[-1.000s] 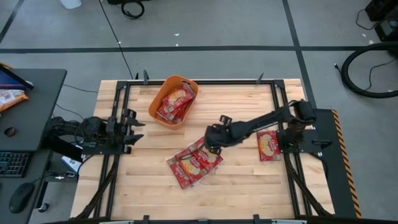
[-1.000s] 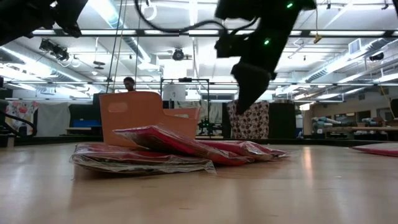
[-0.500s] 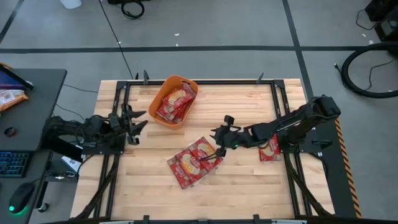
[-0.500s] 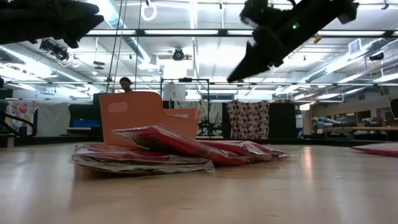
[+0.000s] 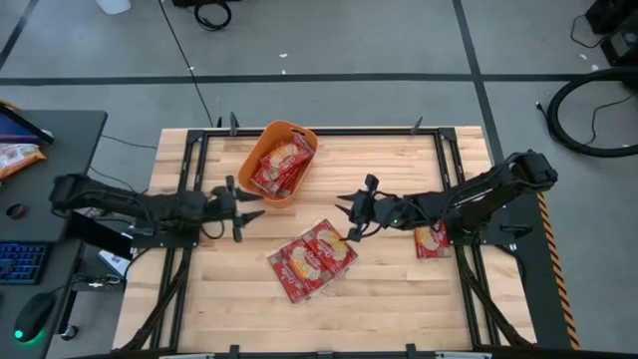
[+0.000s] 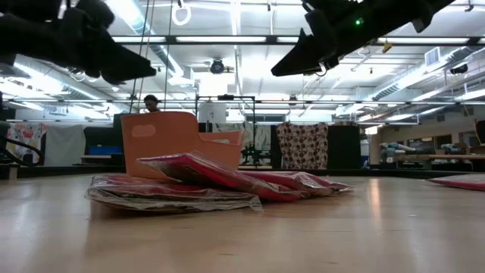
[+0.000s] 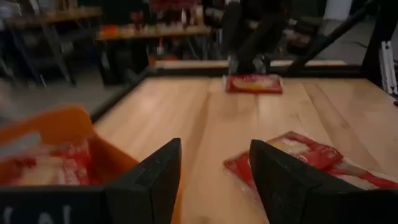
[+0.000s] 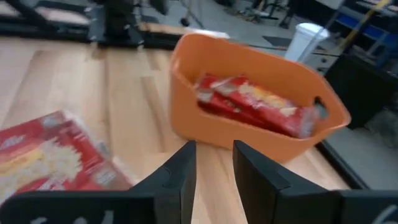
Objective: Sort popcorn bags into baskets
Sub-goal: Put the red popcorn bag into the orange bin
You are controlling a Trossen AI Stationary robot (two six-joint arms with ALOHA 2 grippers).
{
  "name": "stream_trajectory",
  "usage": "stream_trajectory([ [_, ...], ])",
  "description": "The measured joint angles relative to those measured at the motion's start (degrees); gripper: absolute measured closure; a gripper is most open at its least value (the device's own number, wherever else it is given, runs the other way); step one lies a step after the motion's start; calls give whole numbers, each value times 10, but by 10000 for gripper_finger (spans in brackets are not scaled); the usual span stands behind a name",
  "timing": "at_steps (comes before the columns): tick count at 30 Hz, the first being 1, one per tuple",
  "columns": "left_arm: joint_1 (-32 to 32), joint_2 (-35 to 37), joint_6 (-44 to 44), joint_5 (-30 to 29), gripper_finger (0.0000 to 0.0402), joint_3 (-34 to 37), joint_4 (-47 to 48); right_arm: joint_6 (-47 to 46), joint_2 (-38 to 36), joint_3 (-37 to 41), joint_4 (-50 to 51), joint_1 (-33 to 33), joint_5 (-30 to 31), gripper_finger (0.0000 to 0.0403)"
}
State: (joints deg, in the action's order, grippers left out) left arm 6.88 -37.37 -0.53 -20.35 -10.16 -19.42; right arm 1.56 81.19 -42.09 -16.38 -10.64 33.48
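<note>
The orange basket (image 5: 261, 165) stands at the table's far side with several red popcorn bags (image 5: 281, 160) lying in it; the right wrist view shows them leaning inside (image 8: 255, 102). A pile of popcorn bags (image 5: 312, 259) lies flat on the table's middle (image 6: 189, 182). One more bag (image 5: 431, 239) lies near the right arm's base. My right gripper (image 5: 349, 214) hovers open and empty above the pile's far right corner, pointing toward the basket (image 8: 214, 171). My left gripper (image 5: 249, 209) is open and empty, held level off the table just near of the basket (image 7: 214, 180).
Black frame rails (image 5: 189, 189) run along the table's left, right and far sides. Bare wood (image 5: 389, 160) lies between the basket and the right arm. A desk with a keyboard (image 5: 20, 264) stands left of the table. A person (image 6: 154, 101) shows far behind.
My right gripper has risen off the pile and tipped from pointing down to nearly level, its arm drawing back toward the right edge. My left gripper has reached out from the left edge toward the table's middle. The bags have stayed where they were.
</note>
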Motion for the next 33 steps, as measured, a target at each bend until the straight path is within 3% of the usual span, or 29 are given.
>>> stream_trajectory([
  [6,0,-96,44,23,208,-84,85,15,23,1,-3,-17,-13,293],
  [15,4,-209,-12,29,208,-161,152,109,20,0,-19,-21,-3,293],
  [20,8,-266,4,59,208,-238,258,125,19,13,-3,8,18,293],
  [28,53,-372,14,62,207,-344,372,138,2,108,-102,79,-33,293],
  [33,91,-425,28,19,201,-387,405,122,-34,136,-115,93,-47,293],
])
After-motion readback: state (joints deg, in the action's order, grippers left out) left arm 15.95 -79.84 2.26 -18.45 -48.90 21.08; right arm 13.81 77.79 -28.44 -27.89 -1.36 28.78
